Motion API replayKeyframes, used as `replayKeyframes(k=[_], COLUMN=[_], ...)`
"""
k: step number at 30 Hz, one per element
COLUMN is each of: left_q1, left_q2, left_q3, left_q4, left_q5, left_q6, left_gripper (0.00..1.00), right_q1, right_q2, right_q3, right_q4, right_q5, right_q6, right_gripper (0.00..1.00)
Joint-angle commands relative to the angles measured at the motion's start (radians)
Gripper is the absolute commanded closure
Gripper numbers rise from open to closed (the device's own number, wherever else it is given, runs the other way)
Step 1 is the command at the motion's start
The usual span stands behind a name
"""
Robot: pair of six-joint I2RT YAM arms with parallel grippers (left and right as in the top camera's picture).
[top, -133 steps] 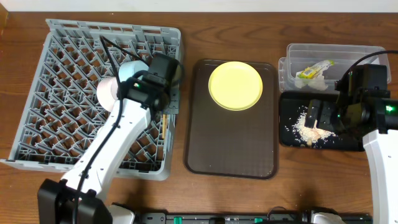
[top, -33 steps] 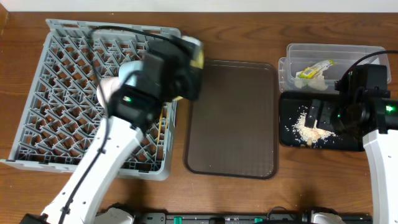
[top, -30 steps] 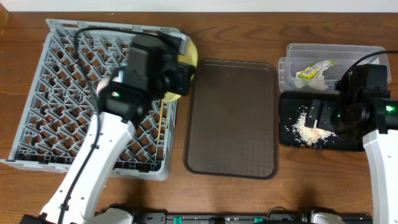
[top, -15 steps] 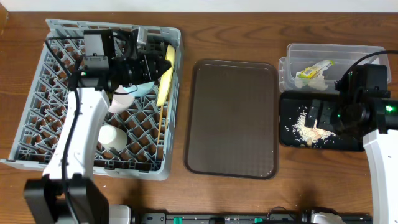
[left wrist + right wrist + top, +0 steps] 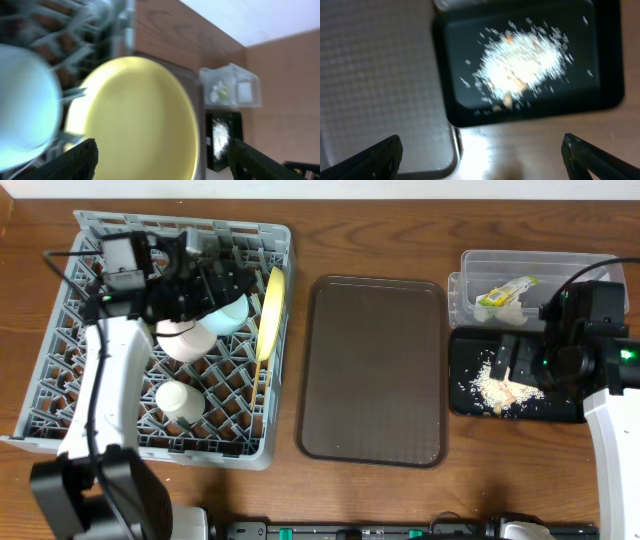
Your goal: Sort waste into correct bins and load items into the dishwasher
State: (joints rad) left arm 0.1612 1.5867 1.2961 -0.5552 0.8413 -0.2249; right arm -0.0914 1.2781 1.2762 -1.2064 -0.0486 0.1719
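Observation:
The grey dishwasher rack (image 5: 110, 395) holds the yellow plate (image 5: 270, 308) standing on edge along its right side. Beside the plate lie the light blue bowl (image 5: 230, 316), the pink bowl (image 5: 180, 340) and the white cup (image 5: 176, 400). The chopsticks (image 5: 260, 372) lie below the plate. My left gripper (image 5: 224, 282) is open just left of the plate. In the left wrist view the plate (image 5: 135, 120) fills the space ahead of the spread gripper (image 5: 162, 165). My right gripper (image 5: 508, 362) hangs open over the crumbs (image 5: 500, 386) in the black tray (image 5: 560, 410). The wrapper (image 5: 505, 292) is in the clear tub (image 5: 570, 268).
The brown serving tray (image 5: 375, 370) lies bare between the rack and the bins. In the right wrist view its corner (image 5: 375, 75) sits left of the black tray (image 5: 455, 100), with wooden table (image 5: 530, 150) below.
My left arm swung the yellow plate from the serving tray's edge into the rack, stood it on edge and opened its jaws. The right arm has not moved.

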Motion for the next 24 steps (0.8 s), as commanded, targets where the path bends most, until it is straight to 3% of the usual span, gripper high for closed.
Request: replayKeyframes(k=[1,6,8,13,16,21,24], left_q1=[0.005,-0.031,-0.041,-0.048,-0.05,-0.09,-0.159], left_q2=[-0.103,-0.171,-0.179,-0.177,-0.189,-0.328,-0.539], left_q3=[0.0,0.0,0.0,-0.005,-0.023,-0.101,-0.211], left_q4=[-0.064,-0.248,-0.34,-0.596,-0.66,-0.635,-0.535], left_q5=[-0.272,-0.697,-0.795,-0.808,-0.798,-0.763,-0.763], left_q6=[0.058,-0.021,-0.061,-0.065,-0.037,0.021,0.092], left_gripper=[0.15,0.12,0.12,0.11,0.11,0.12,0.12], right_q1=[0.024,0.093,0.121,0.151,0.151,0.151,0.151], right_q2=[-0.003,0.011,0.03,0.103,0.107,0.033,-0.12], right_q3=[0.012,0.011,0.011,0.01,-0.005,-0.084,-0.23], right_q4=[0.053,0.19,0.236,0.203,0.167,0.167,0.251], right_q5=[-0.154,-0.24,-0.233,-0.14,-0.088,-0.078,-0.052], right_q6=[-0.124,-0.177,-0.178,-0.126,-0.047,-0.045,-0.034], right_gripper=[0.01,0.01,0.01,0.01,0.01,0.01,0.01])
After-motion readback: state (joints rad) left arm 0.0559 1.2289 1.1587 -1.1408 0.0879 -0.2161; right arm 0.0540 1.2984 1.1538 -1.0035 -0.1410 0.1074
